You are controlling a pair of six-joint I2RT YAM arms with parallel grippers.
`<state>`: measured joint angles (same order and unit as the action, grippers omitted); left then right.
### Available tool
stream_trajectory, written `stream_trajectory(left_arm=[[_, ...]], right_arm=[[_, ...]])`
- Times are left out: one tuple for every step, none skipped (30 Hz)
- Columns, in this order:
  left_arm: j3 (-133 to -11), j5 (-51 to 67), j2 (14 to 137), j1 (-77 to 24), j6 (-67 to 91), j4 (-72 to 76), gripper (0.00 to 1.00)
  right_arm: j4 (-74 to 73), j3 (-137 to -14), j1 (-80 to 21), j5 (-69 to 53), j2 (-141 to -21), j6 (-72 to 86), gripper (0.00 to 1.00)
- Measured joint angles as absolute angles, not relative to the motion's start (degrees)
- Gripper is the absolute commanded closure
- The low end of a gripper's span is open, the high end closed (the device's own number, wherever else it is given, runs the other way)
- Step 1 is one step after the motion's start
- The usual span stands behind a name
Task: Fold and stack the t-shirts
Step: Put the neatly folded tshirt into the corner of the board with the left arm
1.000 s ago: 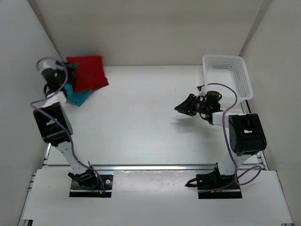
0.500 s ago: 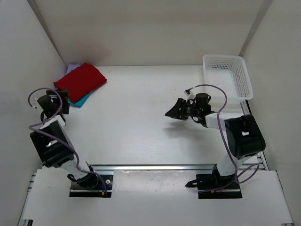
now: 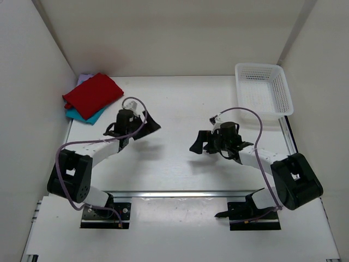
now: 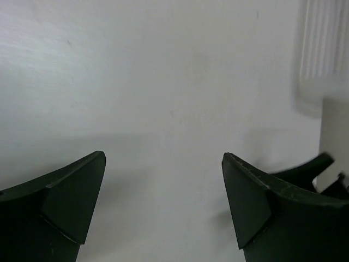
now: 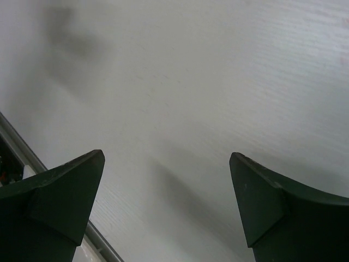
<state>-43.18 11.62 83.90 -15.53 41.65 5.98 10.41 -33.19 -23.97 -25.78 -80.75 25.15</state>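
Top view: the three t-shirts (image 3: 90,99) lie folded in one pile at ten o'clock on the table (image 3: 174,101), with the dark red shirt (image 3: 94,91) uppermost, the teal shirt (image 3: 83,114) under it and an edge of the lavender shirt (image 3: 84,78) at the far side. No shirt shows in the white basket (image 3: 256,66) at two o'clock. The left gripper (image 3: 148,124) and right gripper (image 3: 197,142) hover near the table's centre, jaws spread wide, holding nothing. Folding and stacking appear complete; at most, squaring the pile remains
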Motion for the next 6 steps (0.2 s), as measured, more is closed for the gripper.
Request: stream_trajectory(left_arm=[[-42.2, 11.8, 83.5, -17.6, 40.3, 5.5, 0.01], [-40.9, 12.3, 82.9, -19.3, 39.3, 5.0, 0.02], [-39.2, 13.1, 82.0, -20.7, 38.3, 4.7, 0.02], [-37.3, 13.7, 80.8, -21.6, 37.5, 4.1, 0.01], [-35.4, 14.2, 79.5, -22.1, 36.6, 3.2, 0.02], [-34.5, 14.2, 78.5, -22.2, 35.9, 2.2, 0.01]], right_arm=[[10.7, -31.8, -23.8, -25.2, -79.8, 25.0, 0.01], [10.9, -30.2, -23.5, -24.8, -78.7, 25.0, 0.00], [11.0, -28.9, -23.4, -24.4, -78.0, 25.0, 0.01], [11.1, -27.5, -23.2, -23.9, -77.2, 24.8, 0.01], [10.9, -26.3, -23.1, -23.4, -76.5, 24.7, 0.01], [10.9, -25.4, -23.0, -23.0, -75.9, 24.4, 0.01]])
